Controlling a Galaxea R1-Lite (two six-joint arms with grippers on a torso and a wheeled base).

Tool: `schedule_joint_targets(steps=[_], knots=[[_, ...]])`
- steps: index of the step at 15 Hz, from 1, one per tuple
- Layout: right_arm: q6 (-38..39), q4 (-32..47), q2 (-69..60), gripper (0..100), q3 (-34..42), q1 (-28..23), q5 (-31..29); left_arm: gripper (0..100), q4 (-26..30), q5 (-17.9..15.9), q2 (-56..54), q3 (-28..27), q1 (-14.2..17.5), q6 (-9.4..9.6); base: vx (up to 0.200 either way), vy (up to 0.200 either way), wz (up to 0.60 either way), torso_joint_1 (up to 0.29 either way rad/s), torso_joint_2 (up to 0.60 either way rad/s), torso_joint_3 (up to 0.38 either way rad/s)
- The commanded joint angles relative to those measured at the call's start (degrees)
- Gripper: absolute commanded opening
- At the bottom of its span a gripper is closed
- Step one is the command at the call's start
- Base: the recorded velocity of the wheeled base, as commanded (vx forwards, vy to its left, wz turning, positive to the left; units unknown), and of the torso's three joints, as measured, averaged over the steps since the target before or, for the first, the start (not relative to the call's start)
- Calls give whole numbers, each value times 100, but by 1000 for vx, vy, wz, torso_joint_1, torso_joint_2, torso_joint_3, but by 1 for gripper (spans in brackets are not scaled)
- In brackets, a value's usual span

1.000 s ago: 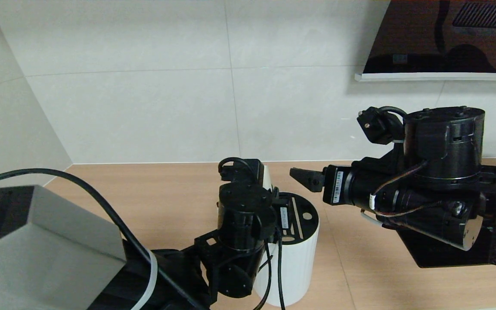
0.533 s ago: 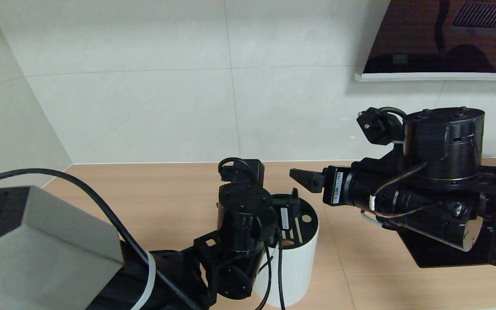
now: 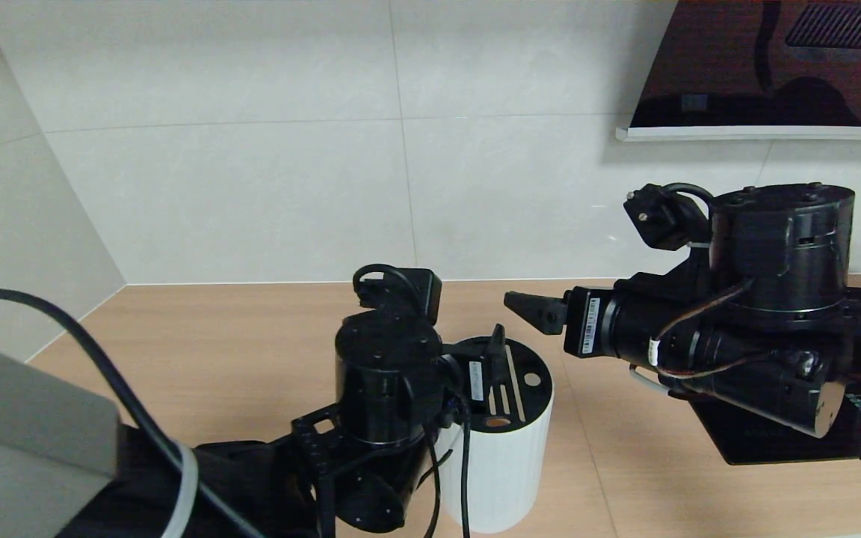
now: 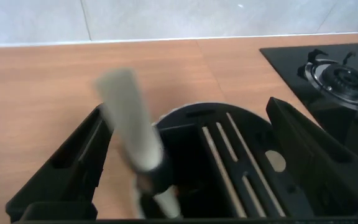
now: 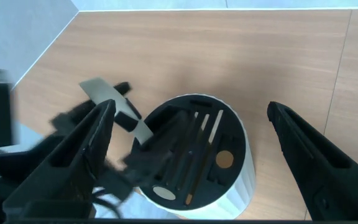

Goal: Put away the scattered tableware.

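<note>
The white-handled utensil (image 4: 129, 118) stands tilted in the black top of the white holder (image 3: 509, 456), near the middle of the desk (image 3: 251, 336). It sits between the fingers of the left end effector (image 4: 185, 112), which are spread wide. The right end effector (image 5: 191, 109), also wide apart, hovers just right of the holder's top.

We find the pale utensil handle (image 4: 128, 124) blurred, so we cannot identify the utensil. The left arm (image 3: 382, 373) hides the left side of the white holder (image 3: 509, 456); the right arm (image 3: 737, 351) covers most of the cooktop (image 3: 748, 448).
</note>
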Motion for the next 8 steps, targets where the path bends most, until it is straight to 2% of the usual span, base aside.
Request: schedule_joint_targets(steps=[1, 3, 5, 6, 8], knots=[[-12, -16, -162, 100, 109, -16, -17, 100, 220, -78, -914, 274, 103, 71, 0, 0, 0, 0, 0, 0], [-197, -16, -382, 100, 179, -315, -52, 100, 686, -412, -1767, 512, 358, 71, 0, 0, 0, 0, 0, 0], [-285, -16, -768, 100, 460, -544, -70, 100, 1046, -931, -2672, 679, 788, 71, 0, 0, 0, 0, 0, 0], [-329, -25, -1076, 100, 794, -588, -79, 100, 1283, -1036, -3103, 687, 1052, 62, 0, 0, 0, 0, 0, 0], [-434, -34, -1700, 100, 1260, -1018, -87, 100, 1872, -1045, -3709, 767, 1175, 62, 0, 0, 0, 0, 0, 0]])
